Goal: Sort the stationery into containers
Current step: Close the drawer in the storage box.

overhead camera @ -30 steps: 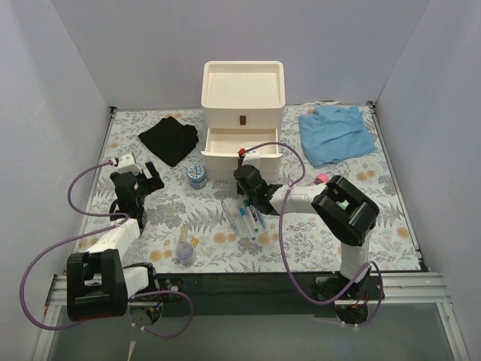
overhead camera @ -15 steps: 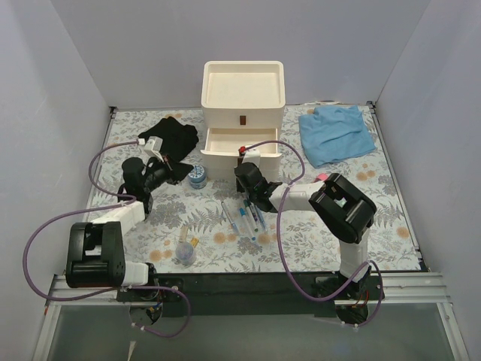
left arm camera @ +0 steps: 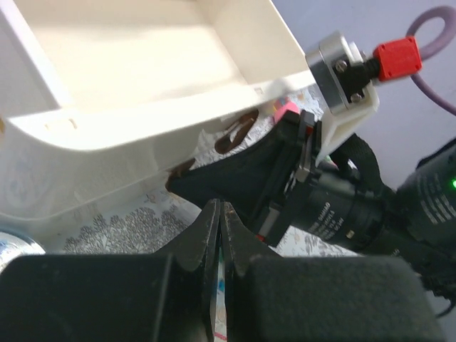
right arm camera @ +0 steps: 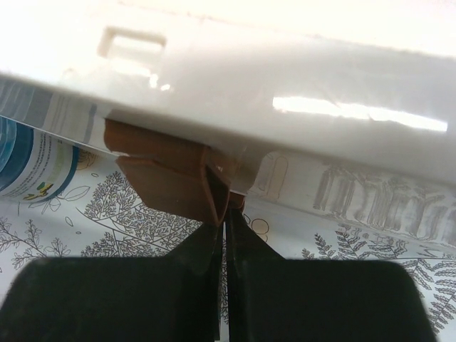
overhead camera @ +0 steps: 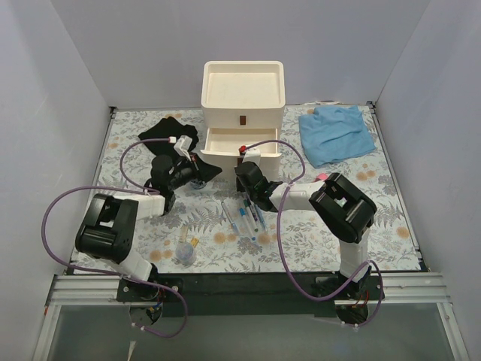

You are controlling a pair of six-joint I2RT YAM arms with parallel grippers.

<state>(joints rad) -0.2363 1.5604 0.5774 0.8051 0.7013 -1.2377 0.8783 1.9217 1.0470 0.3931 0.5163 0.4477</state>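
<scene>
The cream organiser (overhead camera: 243, 65) stands at the back, its lowest drawer (overhead camera: 242, 140) pulled out. My right gripper (overhead camera: 242, 161) is shut on that drawer's brown handle (right arm camera: 167, 182), which sits pinched at the right gripper's (right arm camera: 219, 211) tips. My left gripper (overhead camera: 201, 172) hovers at the drawer's left front corner, shut and holding nothing; in the left wrist view its jaws (left arm camera: 219, 211) are pressed together under the drawer (left arm camera: 142, 128). Several pens (overhead camera: 244, 216) lie in front of the drawer. The blue tub (left arm camera: 13, 246) shows only in part. A pink-capped tube (overhead camera: 321, 178) lies by the right arm.
A black cloth (overhead camera: 167, 133) lies at the back left and a blue cloth (overhead camera: 336, 134) at the back right. A small clear container (overhead camera: 185, 250) stands near the front left. White walls close in three sides.
My left arm swung from the table's left side over to the drawer's left front corner, and its jaws went from open to shut. The right arm stayed on the handle.
</scene>
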